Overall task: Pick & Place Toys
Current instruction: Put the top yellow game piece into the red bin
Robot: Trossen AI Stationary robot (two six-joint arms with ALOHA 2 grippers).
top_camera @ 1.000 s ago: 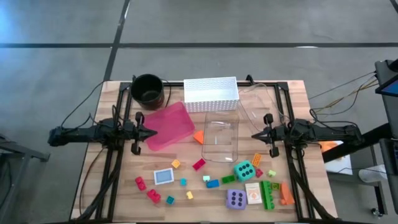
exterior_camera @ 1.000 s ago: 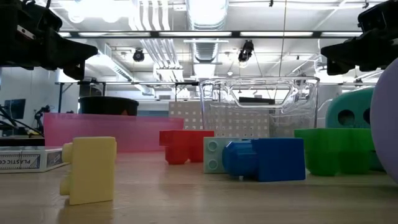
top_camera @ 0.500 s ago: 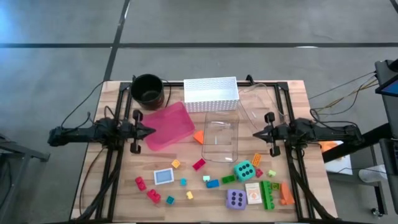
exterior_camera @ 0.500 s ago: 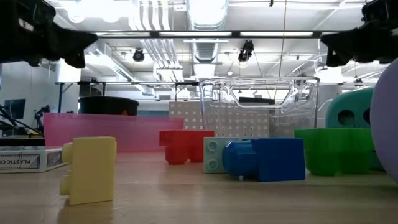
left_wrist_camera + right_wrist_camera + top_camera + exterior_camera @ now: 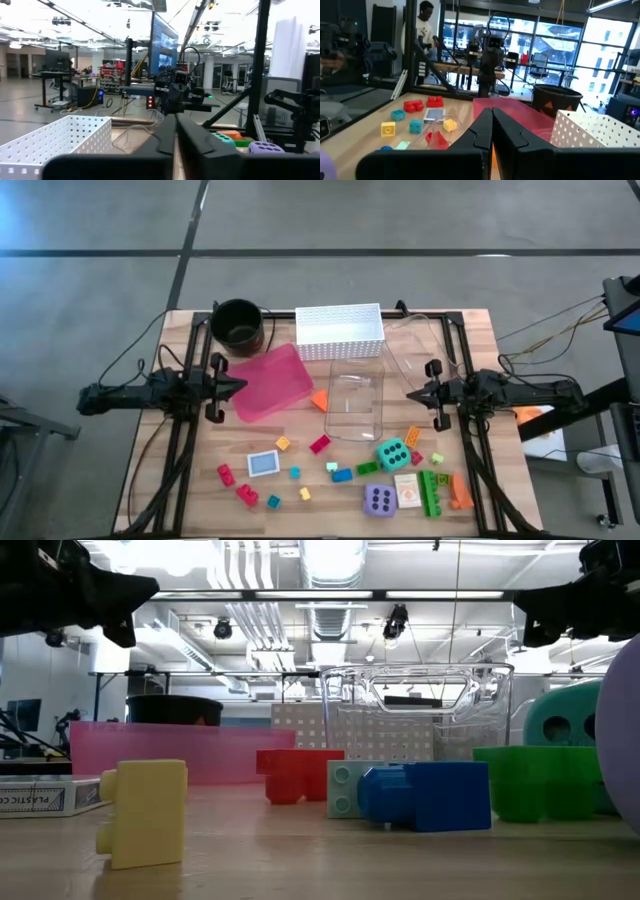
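Hovering over opposite table edges, both arms hold nothing.
Left gripper (image 5: 243, 386), fingers nearly together, hangs at the pink tray's (image 5: 270, 385) edge; right gripper (image 5: 410, 396), fingers pressed together, hangs beside the clear container (image 5: 355, 402). Toys lie along the table's near side: teal die (image 5: 391, 452), purple die (image 5: 379, 499), red brick (image 5: 320, 444), flat card (image 5: 263, 464).
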